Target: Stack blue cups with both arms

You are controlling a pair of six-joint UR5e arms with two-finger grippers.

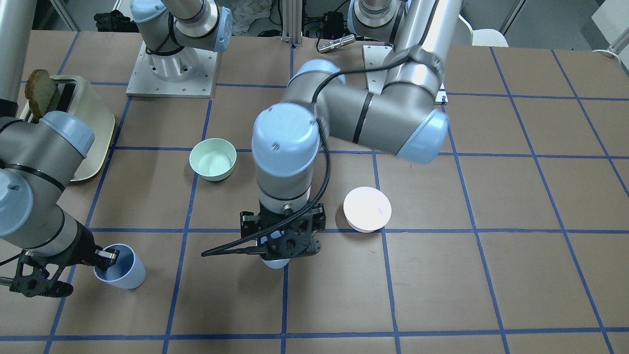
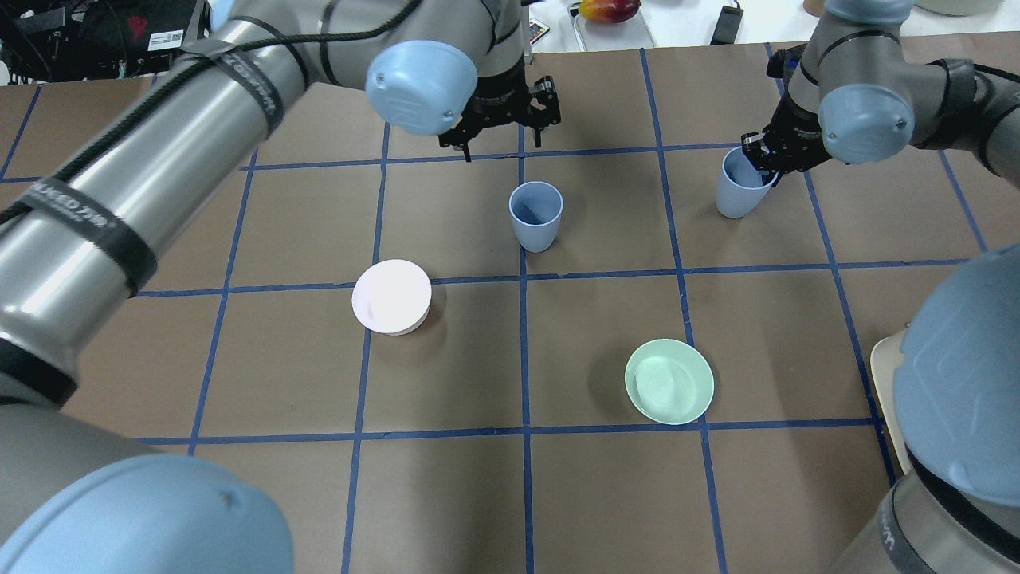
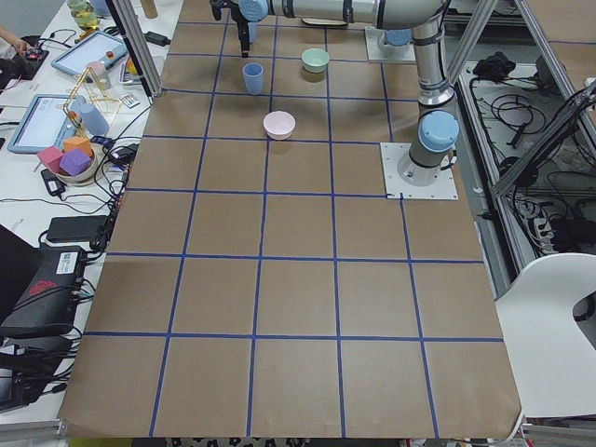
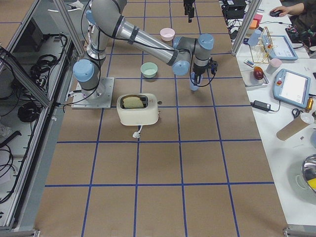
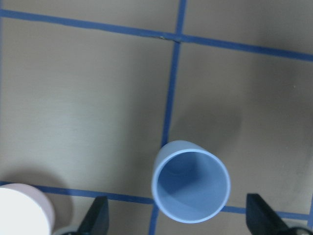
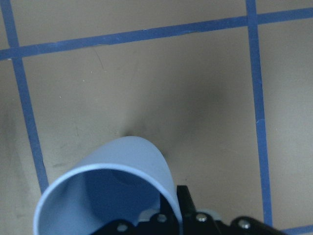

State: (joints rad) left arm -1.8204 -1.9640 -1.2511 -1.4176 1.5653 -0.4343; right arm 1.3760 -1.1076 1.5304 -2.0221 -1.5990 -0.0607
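One blue cup [image 2: 535,215] stands upright on a blue tape line near the table's middle. My left gripper [image 2: 502,147] is open and hovers above it. In the left wrist view the cup [image 5: 190,188] sits between the two fingertips [image 5: 95,218], which are wide apart. In the front view the gripper [image 1: 277,246] hides most of this cup [image 1: 275,264]. My right gripper [image 2: 761,159] is shut on the rim of the second blue cup [image 2: 737,191], one finger inside it. That cup [image 1: 123,269] is tilted; the right wrist view shows its open mouth [image 6: 112,191].
A mint-green bowl [image 2: 669,381] stands upright and a pale pink bowl [image 2: 391,296] stands upright too, both nearer the robot than the cups. A cream toaster [image 1: 83,123] with toast stands by the right arm's side of the table.
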